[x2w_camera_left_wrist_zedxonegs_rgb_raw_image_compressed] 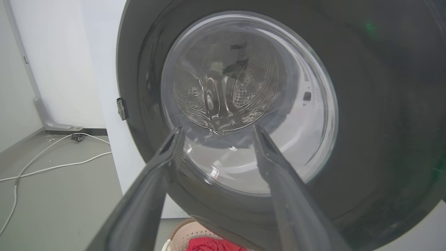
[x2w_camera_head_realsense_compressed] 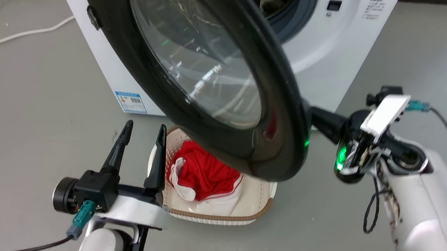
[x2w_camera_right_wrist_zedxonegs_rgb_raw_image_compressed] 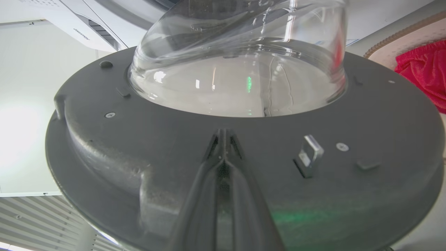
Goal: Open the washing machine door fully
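**Out from the white boxy washing machine (x2w_camera_head_realsense_compressed: pixel 329 50), the large round glossy black washing machine door (x2w_camera_head_realsense_compressed: pixel 196 69) stands swung**

I see my right pincer (x2w_camera_right_wrist_zedxonegs_rgb_raw_image_compressed: pixel 223 139) with both long dark fingers pressed together, tips against the door's grey inner face beside the bulging glass bowl. The door's free edge hangs above a cream perforated plastic basket (x2w_camera_head_realsense_compressed: pixel 259 211) holding a red-and-white garment (x2w_camera_head_realsense_compressed: pixel 205 175), on the grey floor (x2w_camera_head_realsense_compressed: pixel 32 148) before the machine. My left pincer (x2w_camera_head_realsense_compressed: pixel 146 125) hovers on the door's outer side, apart from it, fingers spread wide and holding nothing, near the basket.
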